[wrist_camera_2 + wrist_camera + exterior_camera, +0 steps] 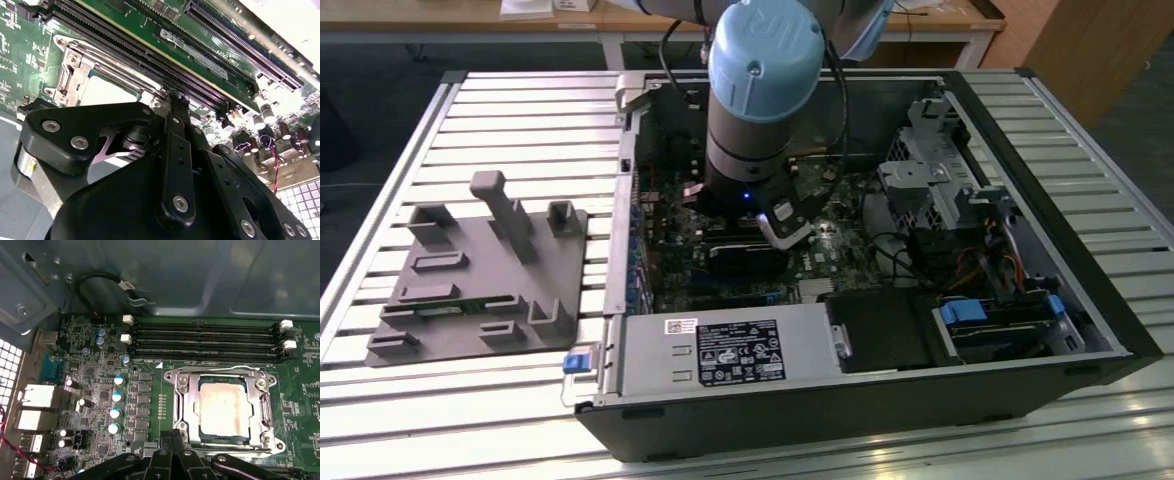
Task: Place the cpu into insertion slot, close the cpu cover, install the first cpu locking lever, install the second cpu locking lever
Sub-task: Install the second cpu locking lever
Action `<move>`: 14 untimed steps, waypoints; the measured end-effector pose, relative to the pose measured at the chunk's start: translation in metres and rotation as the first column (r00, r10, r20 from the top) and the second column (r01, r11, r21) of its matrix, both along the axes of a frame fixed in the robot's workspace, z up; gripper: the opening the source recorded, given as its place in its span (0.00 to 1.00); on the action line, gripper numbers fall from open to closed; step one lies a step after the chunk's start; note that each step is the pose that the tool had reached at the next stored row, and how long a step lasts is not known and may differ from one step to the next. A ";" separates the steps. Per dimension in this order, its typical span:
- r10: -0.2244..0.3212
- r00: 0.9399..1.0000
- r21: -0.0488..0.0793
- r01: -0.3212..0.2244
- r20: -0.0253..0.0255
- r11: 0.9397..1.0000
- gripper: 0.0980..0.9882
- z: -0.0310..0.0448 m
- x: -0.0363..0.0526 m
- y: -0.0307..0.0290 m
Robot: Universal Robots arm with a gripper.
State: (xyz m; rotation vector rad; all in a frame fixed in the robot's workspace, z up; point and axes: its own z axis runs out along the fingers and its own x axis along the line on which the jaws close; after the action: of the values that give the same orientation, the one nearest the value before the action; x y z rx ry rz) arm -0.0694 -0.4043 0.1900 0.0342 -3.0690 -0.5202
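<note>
The cpu point(223, 407), a pale square chip, lies in the insertion slot point(198, 426) on the green motherboard. The silver cpu cover point(188, 405) lies flat around it, the chip showing through its window. A thin metal lever point(220, 369) runs along the socket's edge nearest the memory slots. My gripper point(171, 441) hovers low over the socket's opposite edge, its black fingers point(165, 442) pressed together. In the second wrist view the gripper point(167, 100) tip is at a corner of the cpu cover point(75, 70), close to the lever rods point(125, 75). The exterior view has the gripper point(781, 228) deep inside the open computer case.
Several memory slots point(205, 340) run beside the socket, capacitors point(116, 397) and rear ports point(37, 395) on another side. The case wall point(150, 275) rises behind. A power supply point(720, 350), a drive cage point(934, 170) and a grey fixture point(480, 270) on the slatted table surround the work.
</note>
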 end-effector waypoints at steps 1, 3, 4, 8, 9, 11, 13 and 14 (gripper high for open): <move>0.000 1.000 0.002 0.000 0.000 1.000 0.01 -0.0007 -0.0002 0.0000; 0.000 1.000 0.003 0.000 0.000 1.000 0.01 -0.0017 -0.0005 -0.0001; 0.000 1.000 0.004 0.000 0.000 1.000 0.01 -0.0022 -0.0005 0.0000; -0.001 1.000 0.005 0.001 0.000 1.000 0.01 -0.0027 -0.0005 0.0000; -0.001 1.000 0.005 0.001 0.000 1.000 0.01 -0.0027 -0.0005 0.0000; -0.001 1.000 0.005 0.001 0.000 1.000 0.01 -0.0012 -0.0006 -0.0001; -0.001 1.000 0.006 0.001 0.000 1.000 0.01 0.0038 -0.0006 0.0000; -0.001 1.000 0.006 0.001 0.000 1.000 0.01 0.0070 -0.0006 0.0000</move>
State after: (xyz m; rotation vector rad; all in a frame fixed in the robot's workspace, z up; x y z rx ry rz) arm -0.0699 -0.4044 0.1971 0.0321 -3.0678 -0.5289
